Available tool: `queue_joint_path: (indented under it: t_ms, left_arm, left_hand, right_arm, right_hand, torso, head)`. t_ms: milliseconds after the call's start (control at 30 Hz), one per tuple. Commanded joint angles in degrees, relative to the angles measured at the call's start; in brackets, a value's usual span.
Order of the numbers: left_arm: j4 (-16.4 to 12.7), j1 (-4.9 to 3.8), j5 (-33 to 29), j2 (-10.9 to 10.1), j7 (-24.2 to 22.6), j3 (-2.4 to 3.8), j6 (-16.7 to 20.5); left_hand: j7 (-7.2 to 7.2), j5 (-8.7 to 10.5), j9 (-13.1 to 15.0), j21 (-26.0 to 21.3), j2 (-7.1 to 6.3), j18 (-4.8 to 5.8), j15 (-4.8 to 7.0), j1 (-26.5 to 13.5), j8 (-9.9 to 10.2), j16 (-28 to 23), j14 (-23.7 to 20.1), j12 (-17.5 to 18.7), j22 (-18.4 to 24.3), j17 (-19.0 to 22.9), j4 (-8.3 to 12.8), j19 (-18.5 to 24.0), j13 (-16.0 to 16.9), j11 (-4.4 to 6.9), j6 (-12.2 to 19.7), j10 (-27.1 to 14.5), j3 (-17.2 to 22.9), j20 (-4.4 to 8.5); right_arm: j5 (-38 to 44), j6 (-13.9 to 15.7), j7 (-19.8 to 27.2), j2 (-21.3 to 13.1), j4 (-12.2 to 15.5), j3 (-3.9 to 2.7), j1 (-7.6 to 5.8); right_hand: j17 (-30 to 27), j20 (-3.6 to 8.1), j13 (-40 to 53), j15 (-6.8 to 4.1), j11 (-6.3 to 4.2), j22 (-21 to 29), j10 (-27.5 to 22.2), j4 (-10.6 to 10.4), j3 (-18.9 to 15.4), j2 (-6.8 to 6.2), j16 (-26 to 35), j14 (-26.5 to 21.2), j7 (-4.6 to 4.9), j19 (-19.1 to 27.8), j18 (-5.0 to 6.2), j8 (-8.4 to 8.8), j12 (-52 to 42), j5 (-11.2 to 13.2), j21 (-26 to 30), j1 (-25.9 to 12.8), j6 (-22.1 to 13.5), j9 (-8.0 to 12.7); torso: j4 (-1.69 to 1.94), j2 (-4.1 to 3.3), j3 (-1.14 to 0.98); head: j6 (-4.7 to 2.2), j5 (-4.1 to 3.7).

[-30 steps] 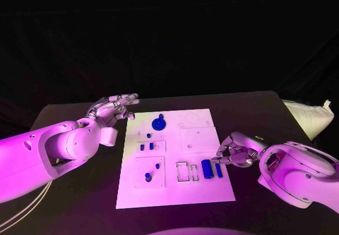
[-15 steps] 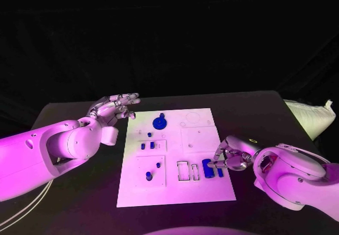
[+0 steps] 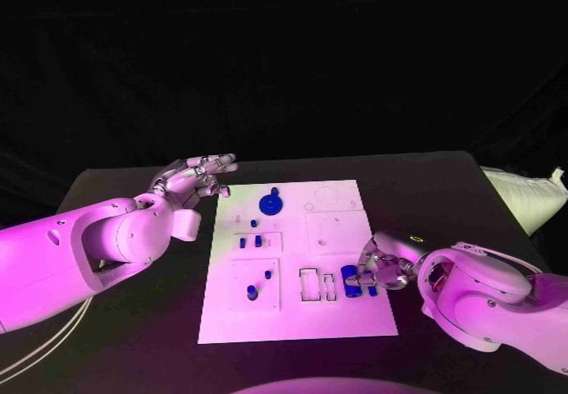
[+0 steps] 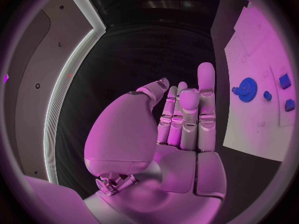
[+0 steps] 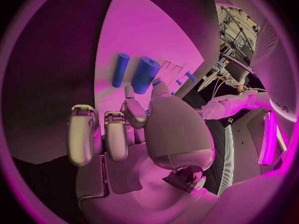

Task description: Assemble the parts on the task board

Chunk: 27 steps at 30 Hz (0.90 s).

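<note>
Blue cylinder (image 3: 350,280) — lengthwise along task board (image 3: 296,320)

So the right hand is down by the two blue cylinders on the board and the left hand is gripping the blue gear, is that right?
Not quite. The left hand holds nothing: in the head view it hangs beside the task board, fingers extended, apart from the blue gear; the left wrist view shows the same. The right hand is indeed by the two blue cylinders.
</note>
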<state>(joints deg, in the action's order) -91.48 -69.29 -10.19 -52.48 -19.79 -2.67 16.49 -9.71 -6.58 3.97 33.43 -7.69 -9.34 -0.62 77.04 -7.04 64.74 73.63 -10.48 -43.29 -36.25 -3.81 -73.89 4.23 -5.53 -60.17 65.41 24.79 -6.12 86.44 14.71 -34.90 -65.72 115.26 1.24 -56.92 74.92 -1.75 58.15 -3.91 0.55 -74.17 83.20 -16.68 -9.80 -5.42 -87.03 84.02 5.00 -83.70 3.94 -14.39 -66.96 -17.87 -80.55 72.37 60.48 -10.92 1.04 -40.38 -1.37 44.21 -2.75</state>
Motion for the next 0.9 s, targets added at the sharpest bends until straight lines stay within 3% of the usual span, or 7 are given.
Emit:
queue_joint_path:
  t_ms: [33,367,700,900]
  left_arm:
    - [-0.1,-0.01,-0.2,0.0,-0.3,0.03,-0.9]
    - [-0.2,-0.01,-0.2,-0.1,-0.3,0.03,-1.0]
    - [-0.3,-0.01,-0.2,-0.3,-0.3,0.02,-1.0]
    - [-0.3,0.00,-0.2,-0.3,-0.3,0.02,-1.0]
  left_hand:
    - [-0.13,0.04,-0.1,-0.4,0.20,-1.08,-0.06,-0.1,-0.3,-0.2,-0.3,-0.3,0.1,0.1,0.0,0.0,-0.1,-0.12,0.3,-0.5,-0.5,-0.14]
    - [-0.13,0.04,-0.1,-0.4,0.20,-1.08,-0.06,-0.1,-0.3,-0.2,-0.3,-0.3,0.1,0.1,0.0,0.0,-0.1,-0.12,0.3,-0.5,-0.5,-0.14]
    - [-0.13,0.04,-0.1,-0.4,0.20,-1.08,-0.06,-0.1,-0.3,-0.2,-0.3,-0.3,0.1,0.1,0.0,0.0,-0.1,-0.12,0.3,-0.5,-0.5,-0.14]
    - [-0.13,0.04,-0.1,-0.4,0.20,-1.08,-0.06,-0.1,-0.3,-0.2,-0.3,-0.3,0.1,0.1,0.0,0.0,-0.1,-0.12,0.3,-0.5,-0.5,-0.14]
  right_arm:
    - [1.1,-2.6,-0.9,0.6,-0.4,0.02,0.46]
    - [1.4,-2.8,-1.1,3.1,-2.1,0.02,2.08]
    - [1.3,-0.1,-1.5,3.6,-2.6,0.01,2.59]
    - [1.0,2.3,-1.7,3.4,-2.1,-0.01,2.63]
  right_hand:
    - [10.4,-0.28,19.1,0.12,-0.28,-0.1,0.5,0.0,-0.3,0.11,-0.4,5.1,-0.11,-1.1,-0.65,-0.39,-9.8,0.2,-0.2,-0.5,-0.4,-0.1]
    - [10.7,-0.32,19.8,0.13,-0.30,-0.4,0.6,0.2,0.0,1.02,-0.6,5.1,-0.14,-1.1,-0.69,-1.23,-10.2,0.3,-0.4,0.6,-0.9,-1.0]
    - [11.1,-0.22,20.4,-0.03,-0.53,-0.8,0.6,0.4,0.1,3.10,-0.8,5.2,-0.44,-1.2,-0.76,-3.05,-10.4,-1.4,-0.6,2.1,-0.8,-2.7]
    - [11.3,0.04,20.6,-0.38,-0.95,-1.0,0.7,1.5,0.9,4.29,-0.9,5.2,-0.88,-1.3,-0.78,-4.18,-10.3,-5.2,-0.7,4.8,-0.4,-3.8]
  torso:
    - [-0.05,0.01,-0.02]
    - [0.06,0.00,-0.02]
    - [-0.18,0.12,0.01]
    - [-0.09,0.12,-0.03]
  head:
    - [0.24,0.50]
    - [0.58,1.06]
    - [0.60,1.42]
    - [0.57,1.39]
